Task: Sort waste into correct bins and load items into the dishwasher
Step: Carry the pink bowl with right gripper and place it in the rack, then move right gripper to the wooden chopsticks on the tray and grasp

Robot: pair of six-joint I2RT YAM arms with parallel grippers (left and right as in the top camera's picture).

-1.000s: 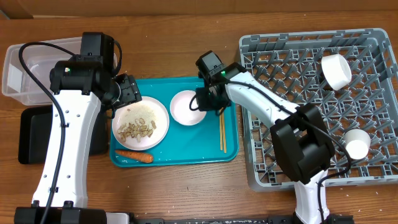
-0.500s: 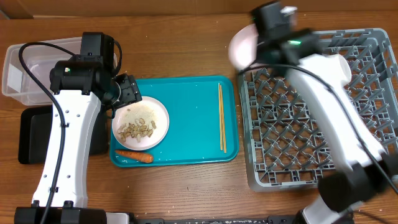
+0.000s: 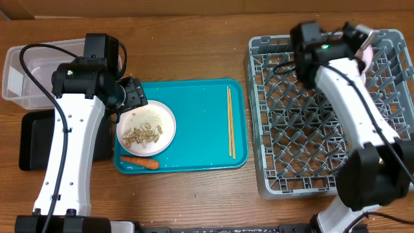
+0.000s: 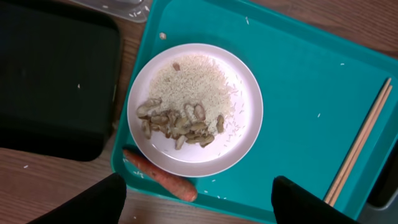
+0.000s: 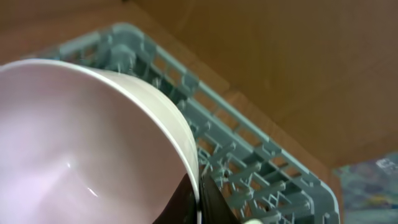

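You had the right gripper [image 5: 199,198] pinching the rim of that bowl [image 5: 81,143], which looked stiff, slick and chippable.

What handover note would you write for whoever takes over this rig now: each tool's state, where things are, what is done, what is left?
Left tool: open, hovering over the plate of rice and scraps on the teal tray.
Right tool: shut on a white bowl, tilted, over the dish rack's far right corner.
Also on the teal tray: carrot and chopsticks; clear tub and black tray sit left of it.
Done: bowl lifted to the rack.
Left: seat bowl; load chopsticks, plate; bin scraps, carrot.
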